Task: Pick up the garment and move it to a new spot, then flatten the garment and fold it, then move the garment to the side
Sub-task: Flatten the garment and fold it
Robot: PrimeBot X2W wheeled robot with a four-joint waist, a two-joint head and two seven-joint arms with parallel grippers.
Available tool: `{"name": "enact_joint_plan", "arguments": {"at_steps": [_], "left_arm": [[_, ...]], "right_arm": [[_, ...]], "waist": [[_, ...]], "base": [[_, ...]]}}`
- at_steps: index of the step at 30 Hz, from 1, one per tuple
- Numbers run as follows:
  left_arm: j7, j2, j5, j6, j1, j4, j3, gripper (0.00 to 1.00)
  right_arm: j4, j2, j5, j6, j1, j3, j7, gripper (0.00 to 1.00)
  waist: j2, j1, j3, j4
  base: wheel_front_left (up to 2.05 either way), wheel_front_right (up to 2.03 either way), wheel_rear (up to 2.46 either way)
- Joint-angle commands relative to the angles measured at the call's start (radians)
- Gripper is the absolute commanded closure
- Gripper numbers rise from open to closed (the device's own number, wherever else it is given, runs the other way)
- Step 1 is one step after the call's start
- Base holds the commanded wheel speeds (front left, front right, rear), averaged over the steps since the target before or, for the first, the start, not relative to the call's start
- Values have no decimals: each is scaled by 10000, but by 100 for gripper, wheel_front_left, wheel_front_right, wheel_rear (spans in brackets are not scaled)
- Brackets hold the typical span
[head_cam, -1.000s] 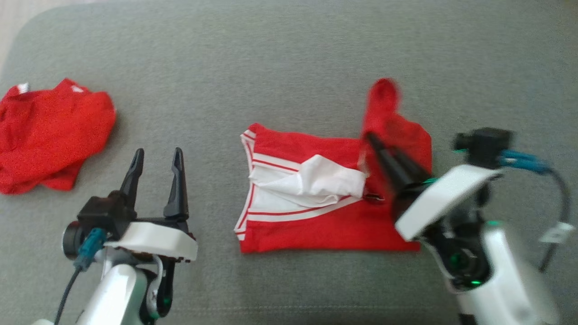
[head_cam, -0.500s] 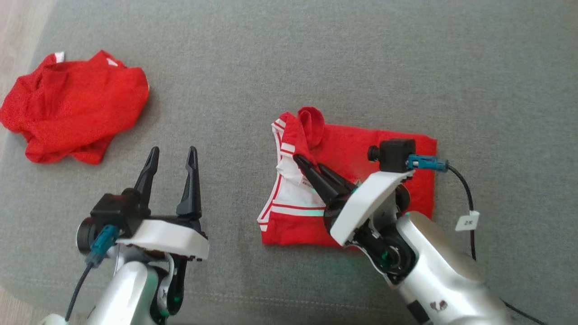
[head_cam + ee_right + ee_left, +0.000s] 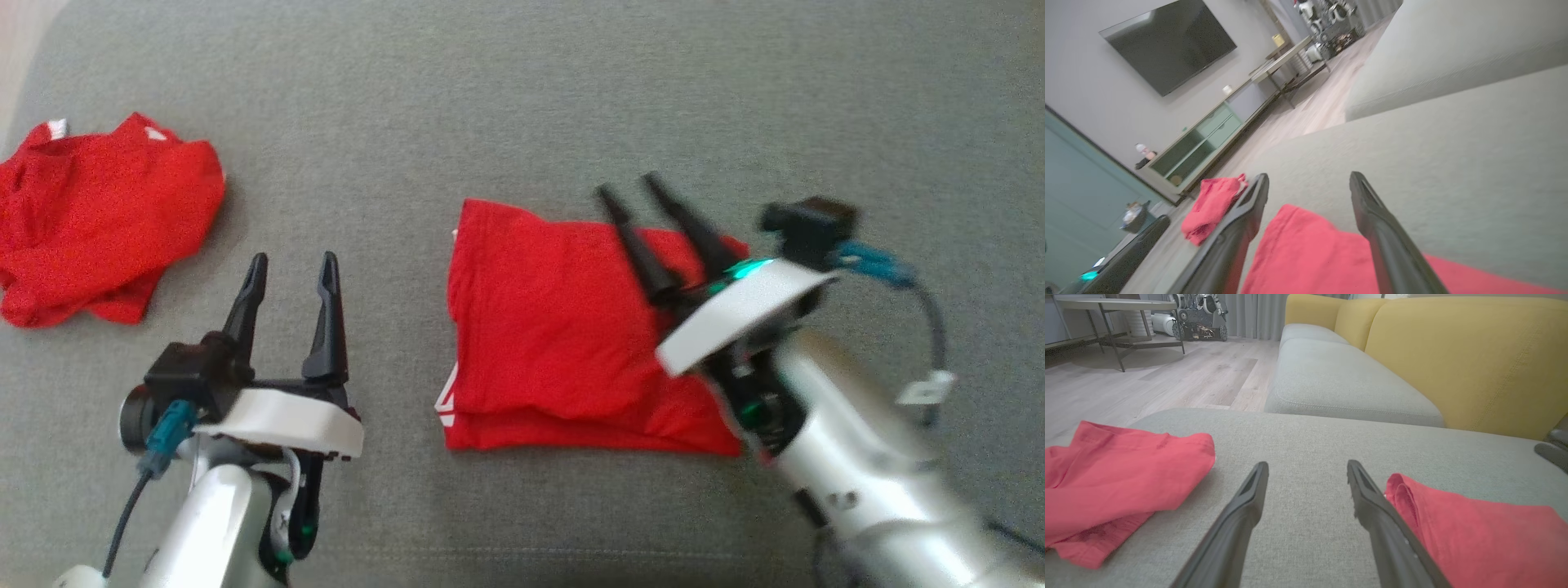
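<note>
The folded red garment [image 3: 563, 327] lies flat near the middle of the grey cushion [image 3: 522, 90]. The right gripper [image 3: 627, 183] hangs over its far right corner with fingers spread and nothing between them, and the left gripper [image 3: 294, 259] sits off to the garment's left, likewise spread and empty. What's left looks like the shift to the side, and there I'd worry that a pinch catching only the top layer would peel the fold open as the cushion's weave drags at the bottom one. Push too far left and it runs into the crumpled red heap [image 3: 98, 220] — the two could get muddled.
</note>
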Motion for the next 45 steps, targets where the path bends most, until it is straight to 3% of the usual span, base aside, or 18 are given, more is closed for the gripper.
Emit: {"name": "enact_joint_plan", "arguments": {"at_steps": [1,6,11,19,23,30,45], "left_arm": [[-120,177,122,43,-232,-301,486,0],[-120,265,169,77,-80,-337,609,0],[-120,371,176,168,180,-426,710,0],[-112,560,182,368,632,-686,834,0],[-99,710,119,465,1037,-880,956,0],[-47,927,113,520,1510,-1032,994,0],[348,1171,160,715,2238,-1392,816,0]], "right_arm": [[-411,-198,-251,-9,20,-238,-295,0],[-693,-1085,-1289,-9,557,-1564,-822,0],[-1360,-1551,-2458,-9,1607,-3248,-753,0],[-3294,-1188,-4222,-9,3415,-5265,45,0],[-4415,-740,-5003,-9,4318,-5662,615,0],[-5176,-376,-5501,-9,5102,-5887,1038,0],[-5804,2,-6153,-9,6127,-6213,1630,0]], "waist": [[0,0,-84,-162],[0,0,-248,-487],[0,0,-428,-744],[0,0,-909,-902],[0,0,-1321,-892],[0,0,-1766,-903],[0,0,-2382,-911]], "base": [[0,0,0],[0,0,0],[0,0,0],[0,0,0],[0,0,0],[0,0,0],[0,0,0]]}}
